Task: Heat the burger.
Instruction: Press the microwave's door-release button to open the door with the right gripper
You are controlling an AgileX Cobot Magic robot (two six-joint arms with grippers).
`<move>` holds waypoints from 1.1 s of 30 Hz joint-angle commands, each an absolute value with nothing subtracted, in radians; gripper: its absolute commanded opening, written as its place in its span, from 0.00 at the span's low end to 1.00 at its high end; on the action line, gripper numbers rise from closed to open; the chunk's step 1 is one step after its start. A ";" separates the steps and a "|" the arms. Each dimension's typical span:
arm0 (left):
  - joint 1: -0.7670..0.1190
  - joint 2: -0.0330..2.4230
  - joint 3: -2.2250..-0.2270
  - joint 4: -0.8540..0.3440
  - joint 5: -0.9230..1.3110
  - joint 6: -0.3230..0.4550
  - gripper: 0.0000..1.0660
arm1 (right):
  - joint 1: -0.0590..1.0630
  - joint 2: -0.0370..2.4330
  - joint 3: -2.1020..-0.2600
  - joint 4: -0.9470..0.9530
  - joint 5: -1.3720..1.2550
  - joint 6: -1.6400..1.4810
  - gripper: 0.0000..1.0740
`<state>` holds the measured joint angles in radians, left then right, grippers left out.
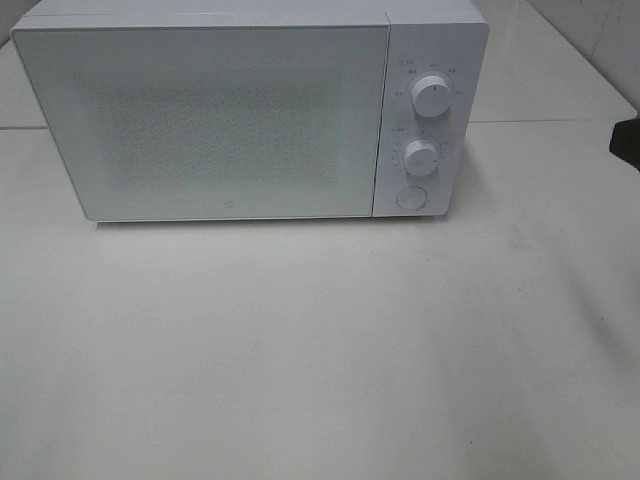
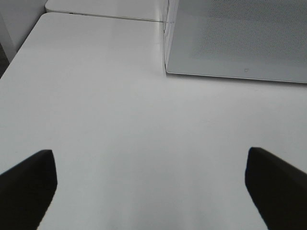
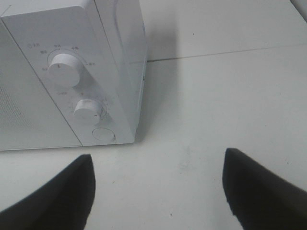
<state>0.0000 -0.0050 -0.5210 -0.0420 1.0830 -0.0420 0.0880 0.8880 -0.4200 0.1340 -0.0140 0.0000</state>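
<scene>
The burger is out of view in all three frames. A white microwave [image 1: 250, 110] stands at the back of the table with its door shut, and its frosted window shows nothing inside. My left gripper [image 2: 151, 191] is open over bare table, short of the microwave's [image 2: 240, 38] front left corner, with nothing between its black fingers [image 2: 29, 187]. My right gripper [image 3: 160, 191] is also open and empty. It faces the table just right of the microwave's [image 3: 72, 72] control panel.
The panel carries an upper knob [image 1: 432, 95], a lower knob [image 1: 421, 157] and a round button [image 1: 411, 198]. The white table [image 1: 320, 350] stretches in front of the microwave. A dark shape [image 1: 626, 140] pokes in at the right edge of the high view.
</scene>
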 commanded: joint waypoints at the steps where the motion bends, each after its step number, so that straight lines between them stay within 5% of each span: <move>1: 0.001 -0.019 -0.520 -0.051 1.069 -0.041 0.94 | 0.082 0.968 -0.375 0.126 -0.237 -0.006 0.69; 18: 0.001 -0.019 -0.520 -0.051 1.069 -0.041 0.94 | 0.086 1.345 -0.243 0.105 -0.917 -0.007 0.69; 33: 0.001 -0.019 -0.520 -0.051 1.069 -0.041 0.94 | 0.449 1.646 -0.254 0.550 -1.182 -0.096 0.69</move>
<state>0.0000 -0.0050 -0.5210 -0.0420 1.0830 -0.0420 0.4170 1.6280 -0.2440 0.4810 -1.1350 -0.0820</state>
